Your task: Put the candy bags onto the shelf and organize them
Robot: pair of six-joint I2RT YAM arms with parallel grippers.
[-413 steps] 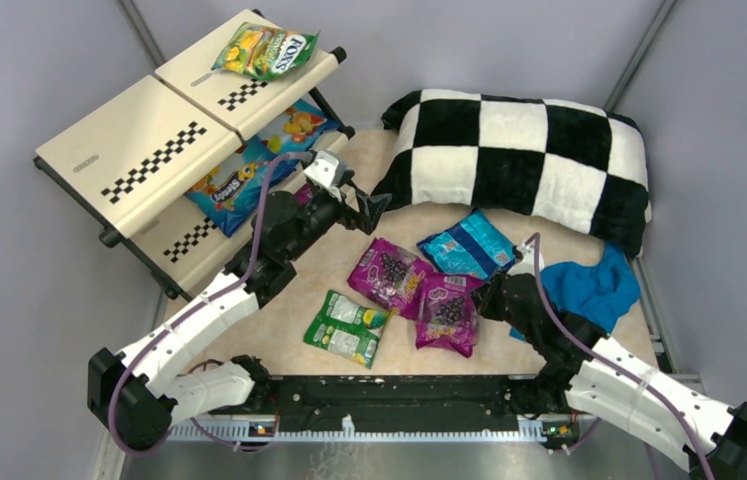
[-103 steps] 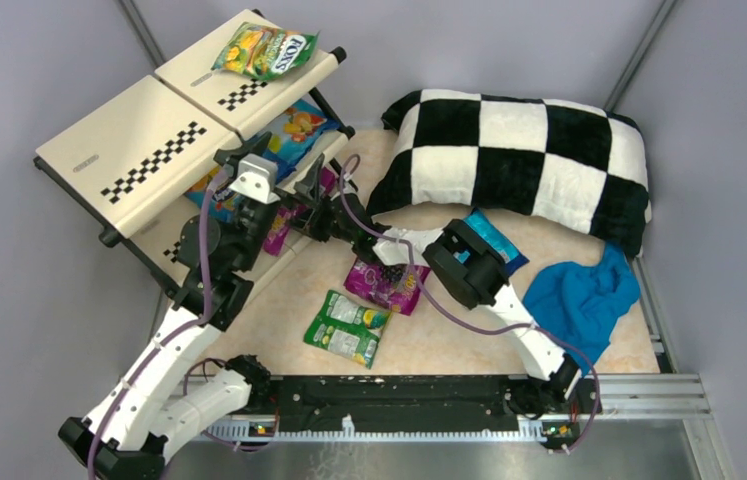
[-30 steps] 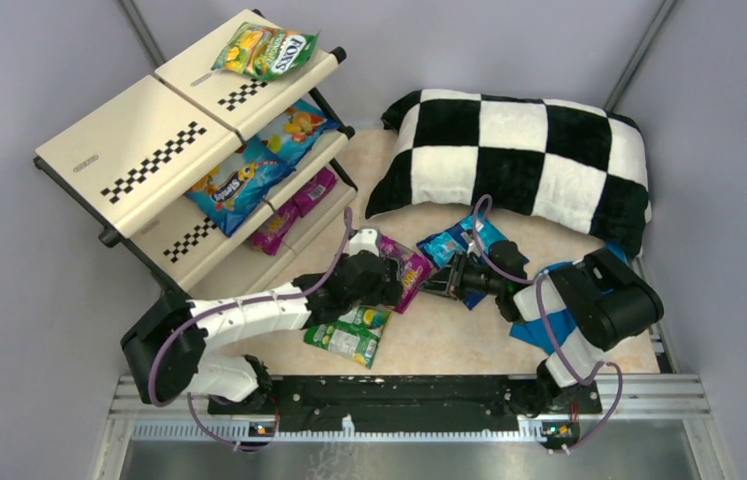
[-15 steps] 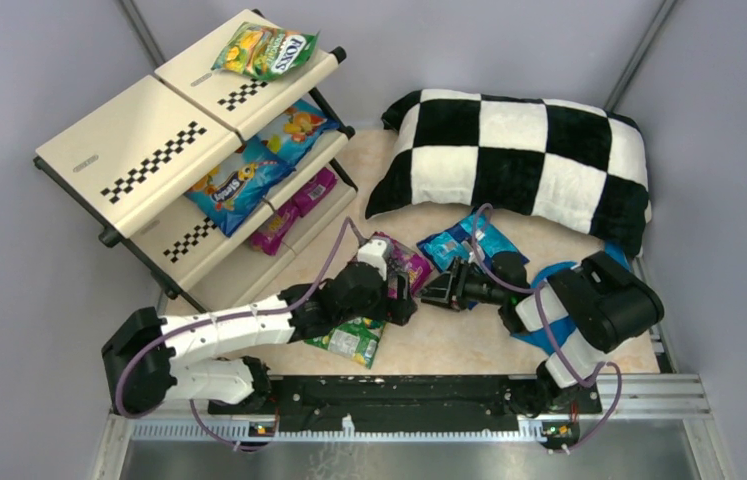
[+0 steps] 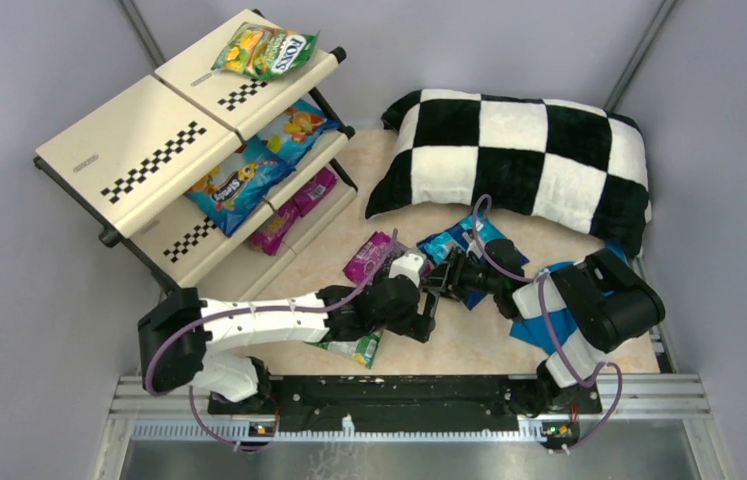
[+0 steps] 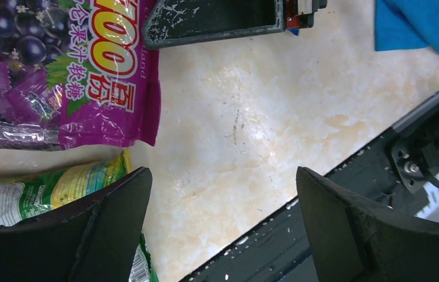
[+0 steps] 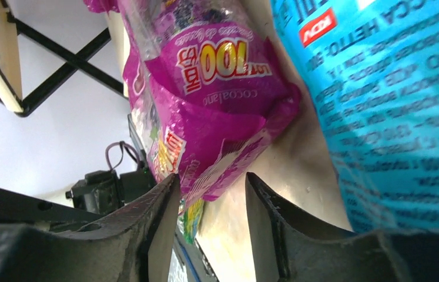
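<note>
– Left gripper first, what've you got?
– Wide open, nothing in it. On my wrist feed both fingers frame bare table. The green-white bag sits just beside the left-hand finger, partly hidden behind it.
– Arm pose?
– Left arm lies low, stretched from its base along the near edge toward the middle, with the jaws pointing at the right gripper. Right arm is folded: elbow hunched high over the blue cloth, forearm reaching leftward, low to the table. The two grippers sit close, tip near tip.
– Right one holding anything?
– Jaws parted, table showing in the gap. The loose magenta bag has its lower corner right at the fingertips, against one of that gripper's fingers. I don't see it pinched.
– Rest of the candy?
– Blue bag lies flat on the table just beside that magenta one, in front of the checkered pillow. On the shelf: FOX'S bag on the top tier, two blue bags on the middle tier, two magenta bags on the lowest.
</note>
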